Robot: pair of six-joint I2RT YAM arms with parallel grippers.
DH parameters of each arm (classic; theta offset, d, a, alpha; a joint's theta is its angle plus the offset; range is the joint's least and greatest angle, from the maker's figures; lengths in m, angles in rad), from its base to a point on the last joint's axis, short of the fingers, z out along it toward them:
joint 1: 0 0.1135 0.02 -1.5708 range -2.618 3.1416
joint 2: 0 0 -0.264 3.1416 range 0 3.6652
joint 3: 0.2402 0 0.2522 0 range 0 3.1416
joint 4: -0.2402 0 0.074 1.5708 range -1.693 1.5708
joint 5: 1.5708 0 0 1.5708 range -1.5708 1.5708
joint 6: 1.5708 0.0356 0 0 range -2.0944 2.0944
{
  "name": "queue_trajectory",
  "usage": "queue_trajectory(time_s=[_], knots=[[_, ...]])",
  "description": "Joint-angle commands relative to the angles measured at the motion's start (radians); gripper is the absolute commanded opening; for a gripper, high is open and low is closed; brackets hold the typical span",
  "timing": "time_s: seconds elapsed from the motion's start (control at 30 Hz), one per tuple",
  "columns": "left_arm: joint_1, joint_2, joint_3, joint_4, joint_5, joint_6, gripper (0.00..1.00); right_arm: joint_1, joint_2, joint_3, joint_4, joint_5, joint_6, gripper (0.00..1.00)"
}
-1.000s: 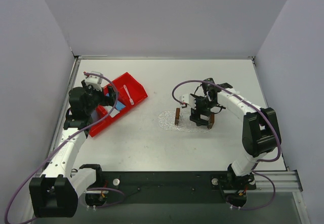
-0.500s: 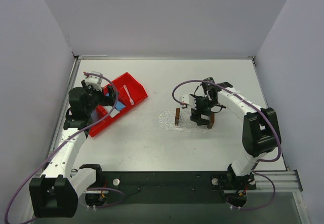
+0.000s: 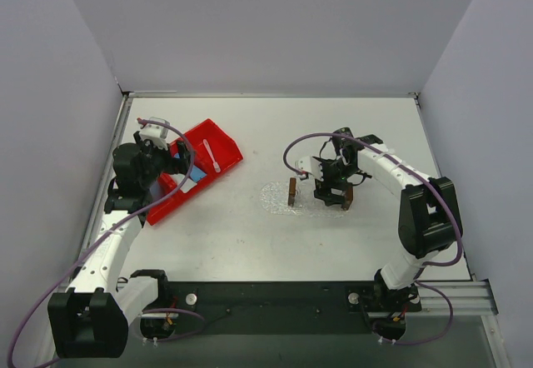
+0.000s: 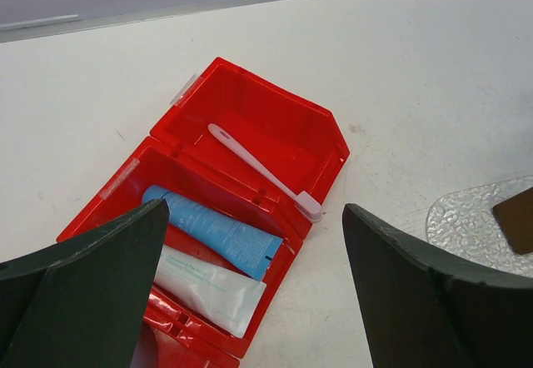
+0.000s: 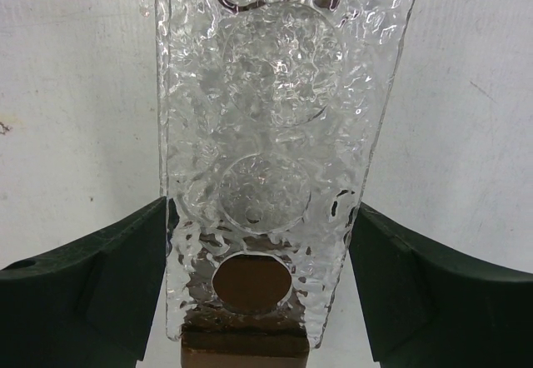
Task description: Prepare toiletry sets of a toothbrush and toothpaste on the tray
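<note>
Showing clear dimpled plastic, brown at the ends, the tray (image 5: 266, 118) lies below the right gripper (image 5: 258, 218); toothbrush (image 4: 258, 164) and toothpaste (image 4: 212, 226) are kept in the bin (image 4: 250, 93) below the left gripper's (image 4: 256, 210) spread jaws

A white table (image 3: 250, 235) sits under soft, even light. Behind the table rises a plain pale-grey back wall (image 3: 266, 27); a left wall (image 3: 50, 135) and right wall (image 3: 491, 110) flank it. Along the table's near edge runs a dark strip (image 3: 275, 297), possibly a mounting plate.
</note>
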Motion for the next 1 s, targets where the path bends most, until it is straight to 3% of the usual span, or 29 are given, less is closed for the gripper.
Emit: queue_trajectory(time_s=[0.0,0.47,0.97], knots=[[0.004,-0.018,0.0,0.039,0.017,0.017,0.96,0.011,-0.043,-0.01,-0.051,-0.009,-0.052,0.72],[0.004,-0.015,0.001,0.04,0.017,0.017,0.96,0.014,-0.042,-0.017,-0.069,-0.012,-0.072,0.7],[0.004,-0.021,0.0,0.04,0.018,0.018,0.96,0.015,-0.058,-0.005,-0.064,-0.003,-0.035,0.83]])
